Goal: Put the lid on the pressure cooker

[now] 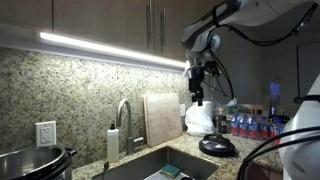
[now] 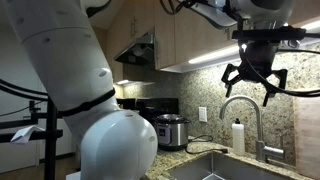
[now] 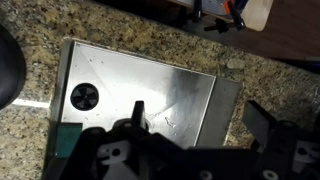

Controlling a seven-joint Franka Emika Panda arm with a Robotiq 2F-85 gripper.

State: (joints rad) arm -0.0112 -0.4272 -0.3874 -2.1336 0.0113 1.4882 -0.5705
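Observation:
The black domed lid lies on the granite counter to the right of the sink, in front of a white bag. The pressure cooker, dark with a shiny rim, stands at the far left of the counter. My gripper hangs open and empty in the air, above and a little left of the lid. It also shows open in an exterior view, above the faucet. In the wrist view my gripper looks straight down into the steel sink, with nothing between the fingers.
A faucet and a soap bottle stand behind the sink. A cutting board leans on the backsplash. Bottles stand right of the lid. A silver appliance sits by the stove. A dark rounded shape is at the wrist view's left edge.

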